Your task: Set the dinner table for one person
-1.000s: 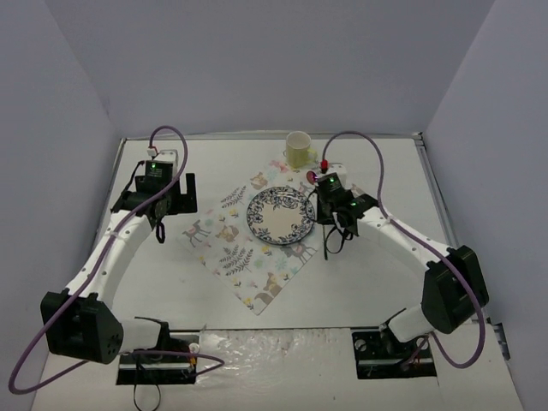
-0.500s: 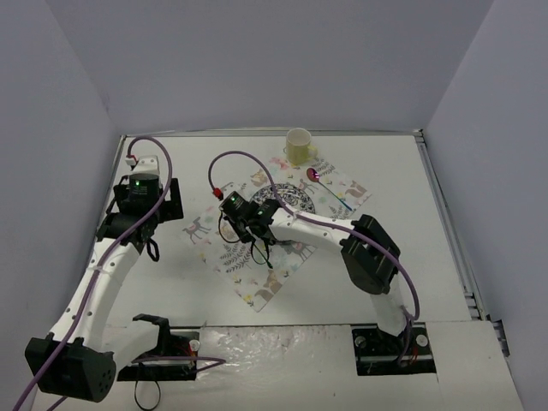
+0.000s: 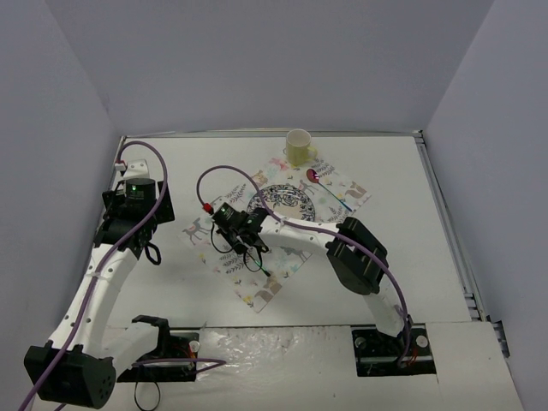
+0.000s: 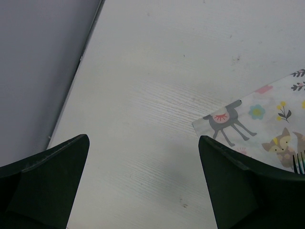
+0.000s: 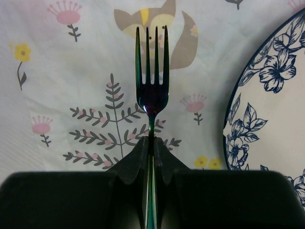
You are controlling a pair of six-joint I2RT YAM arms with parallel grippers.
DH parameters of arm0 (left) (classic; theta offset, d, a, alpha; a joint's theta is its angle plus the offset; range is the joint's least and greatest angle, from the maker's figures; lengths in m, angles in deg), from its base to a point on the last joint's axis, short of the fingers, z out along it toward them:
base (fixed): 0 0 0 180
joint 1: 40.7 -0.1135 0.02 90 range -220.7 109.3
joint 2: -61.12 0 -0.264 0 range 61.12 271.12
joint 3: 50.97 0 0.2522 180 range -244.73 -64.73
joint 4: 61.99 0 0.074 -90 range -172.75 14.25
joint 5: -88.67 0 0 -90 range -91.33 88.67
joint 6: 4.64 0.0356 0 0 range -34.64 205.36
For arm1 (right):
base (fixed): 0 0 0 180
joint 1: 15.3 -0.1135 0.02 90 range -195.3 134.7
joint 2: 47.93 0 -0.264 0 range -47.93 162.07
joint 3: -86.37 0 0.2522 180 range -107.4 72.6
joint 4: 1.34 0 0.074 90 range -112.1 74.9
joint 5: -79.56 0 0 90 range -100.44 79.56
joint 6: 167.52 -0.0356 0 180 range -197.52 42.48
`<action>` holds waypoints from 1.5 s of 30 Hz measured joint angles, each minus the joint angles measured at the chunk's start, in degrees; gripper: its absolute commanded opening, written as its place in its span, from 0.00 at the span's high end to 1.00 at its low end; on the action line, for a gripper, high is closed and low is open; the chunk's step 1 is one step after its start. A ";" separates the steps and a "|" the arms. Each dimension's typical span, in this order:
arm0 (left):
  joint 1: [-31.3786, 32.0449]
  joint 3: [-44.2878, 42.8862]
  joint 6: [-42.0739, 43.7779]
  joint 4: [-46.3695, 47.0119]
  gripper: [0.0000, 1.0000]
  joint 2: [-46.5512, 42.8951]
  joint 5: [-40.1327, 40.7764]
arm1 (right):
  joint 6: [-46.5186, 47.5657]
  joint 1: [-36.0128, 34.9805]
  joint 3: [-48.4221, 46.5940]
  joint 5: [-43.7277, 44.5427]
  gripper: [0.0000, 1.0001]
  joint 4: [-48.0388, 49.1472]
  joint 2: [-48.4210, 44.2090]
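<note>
My right gripper (image 5: 151, 143) is shut on the handle of a dark iridescent fork (image 5: 151, 95). It holds the fork over the animal-print placemat (image 5: 71, 71), left of the blue-and-white floral plate (image 5: 267, 119). In the top view the right gripper (image 3: 247, 247) and fork (image 3: 259, 265) are over the placemat (image 3: 261, 287), with the plate (image 3: 291, 201) partly hidden by the arm. A yellow mug (image 3: 298, 147) and a pink-bowled spoon (image 3: 313, 175) lie at the placemat's far end. My left gripper (image 4: 143, 181) is open and empty over the white dinner table (image 4: 157, 71), left of the placemat's corner (image 4: 267, 114); the top view shows it (image 3: 151, 250) too.
The table's left edge meets a grey wall (image 4: 43, 71). Grey walls enclose the table on the left, back and right (image 3: 274, 68). My right arm's upper link (image 3: 360, 257) crosses the table over the placemat.
My right arm has swung with the fork from the plate's right side across to its left, over the placemat. My left gripper has drawn back toward the left edge.
</note>
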 measured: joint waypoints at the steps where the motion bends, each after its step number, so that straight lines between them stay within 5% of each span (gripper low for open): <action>1: -0.01 0.00 -0.03 -0.01 0.03 0.00 0.23 | 0.03 -0.16 -0.07 -0.15 1.00 -0.01 0.08; 39: -0.06 0.00 -0.44 0.03 0.03 0.00 0.53 | -1.12 -1.96 -0.06 -3.10 1.00 -0.06 2.61; 45: -0.06 0.00 -0.44 0.03 0.03 0.00 0.51 | -1.23 -1.97 -0.06 -3.14 0.82 -0.06 2.65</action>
